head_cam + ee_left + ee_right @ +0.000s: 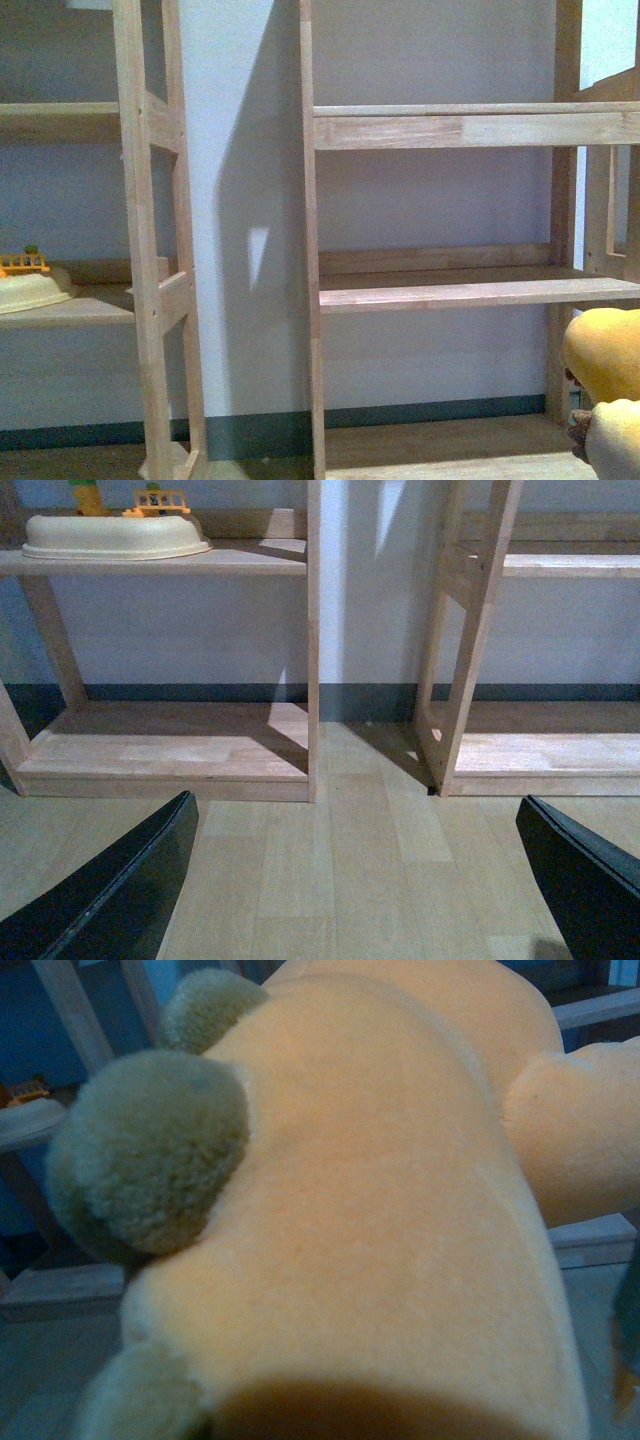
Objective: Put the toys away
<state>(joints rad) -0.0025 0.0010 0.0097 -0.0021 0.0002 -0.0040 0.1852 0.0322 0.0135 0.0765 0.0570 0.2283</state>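
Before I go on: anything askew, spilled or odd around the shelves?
Nothing stands out. The wooden shelves stand straight, the cream tray sits flat on its shelf, and the plush toy, low on the right, is not yet shelved.

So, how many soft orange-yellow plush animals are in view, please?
1: the soft orange-yellow plush animal, at the front view's lower right edge, filling the right wrist view. Others may be hidden.

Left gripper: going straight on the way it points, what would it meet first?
Probably the bare wooden floor, short of the wall; nothing lies between the open jaws of the left gripper. Depth is unclear.
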